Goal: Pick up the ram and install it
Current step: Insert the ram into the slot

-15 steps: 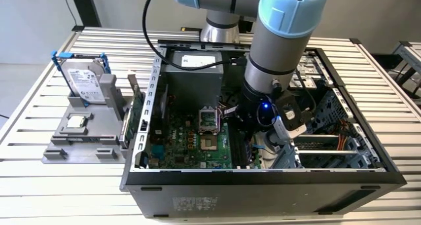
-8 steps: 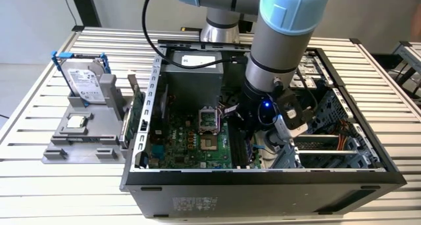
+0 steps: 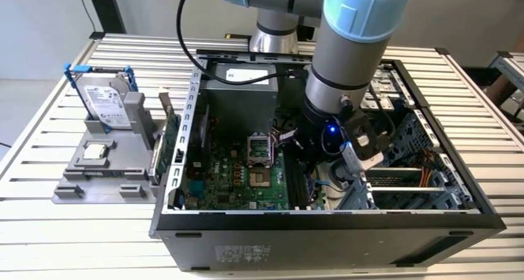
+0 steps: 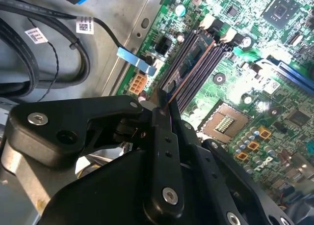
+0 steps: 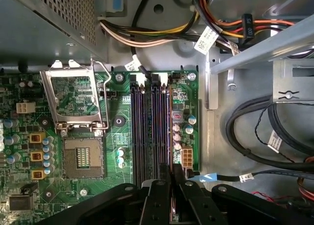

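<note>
So here's where I'm at: my gripper [image 4: 164, 104] is down inside the open PC case [image 3: 327, 221], clenched on the ram [image 4: 189, 63]. In the second wrist view the stick runs out from between my fingertips [image 4: 159, 118], edge-on, right over the bank of memory slots [image 5: 149, 131] on the motherboard [image 3: 237, 175]. I can't tell whether it's seated or just resting on the slot.

Counting stuff: I make out four memory slots side by side in the first wrist view, one open CPU socket [image 5: 83, 158] with its metal frame [image 5: 73, 99] flipped up, and three little yellow square parts [image 5: 35, 156] beside the socket. One tan-orange connector [image 5: 186, 155] sits just beside the outermost slot.

Room to move is tight. The slots sit at the board's edge, and just past that edge is bare case floor with a bundle of black cables [image 5: 255, 122] looping near my fingers. A metal crossbar [image 5: 260, 50] runs close by, too.

Outside the case, on the slatted tabletop [image 3: 49, 231] toward the exterior view's left edge, there's one grey holder [image 3: 102, 169] with one hard drive [image 3: 105, 102] standing upright in a blue frame, and one green card [image 3: 170, 142] standing between the holder and the case wall.
</note>
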`<action>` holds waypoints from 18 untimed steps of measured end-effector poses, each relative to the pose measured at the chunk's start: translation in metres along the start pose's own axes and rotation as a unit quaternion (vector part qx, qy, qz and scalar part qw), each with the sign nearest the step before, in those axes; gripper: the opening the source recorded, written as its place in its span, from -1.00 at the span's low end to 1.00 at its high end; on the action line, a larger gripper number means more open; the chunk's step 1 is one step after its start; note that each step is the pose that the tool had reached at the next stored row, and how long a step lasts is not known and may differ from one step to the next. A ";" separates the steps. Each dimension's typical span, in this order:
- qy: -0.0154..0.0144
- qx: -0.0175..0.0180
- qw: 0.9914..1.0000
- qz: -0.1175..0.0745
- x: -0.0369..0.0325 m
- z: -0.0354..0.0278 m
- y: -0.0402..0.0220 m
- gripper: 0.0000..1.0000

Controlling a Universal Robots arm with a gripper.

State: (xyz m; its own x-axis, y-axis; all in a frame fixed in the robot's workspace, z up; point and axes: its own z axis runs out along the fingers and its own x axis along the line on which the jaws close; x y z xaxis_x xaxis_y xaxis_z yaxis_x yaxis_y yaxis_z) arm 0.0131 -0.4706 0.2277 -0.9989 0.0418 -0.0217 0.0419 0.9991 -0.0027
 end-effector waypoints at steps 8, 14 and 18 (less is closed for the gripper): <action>0.000 0.000 1.000 -0.009 0.0002 0.0023 0.0019 -1.00; 0.001 0.000 1.000 -0.013 0.0003 0.0049 0.0025 -1.00; 0.003 0.000 1.000 -0.015 0.0003 0.0054 0.0025 -1.00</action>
State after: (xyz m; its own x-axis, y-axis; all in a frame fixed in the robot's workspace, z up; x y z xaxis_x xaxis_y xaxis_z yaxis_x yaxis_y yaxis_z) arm 0.0131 -0.4681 0.2223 -0.9998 0.0126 -0.0163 0.0126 0.9999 -0.0030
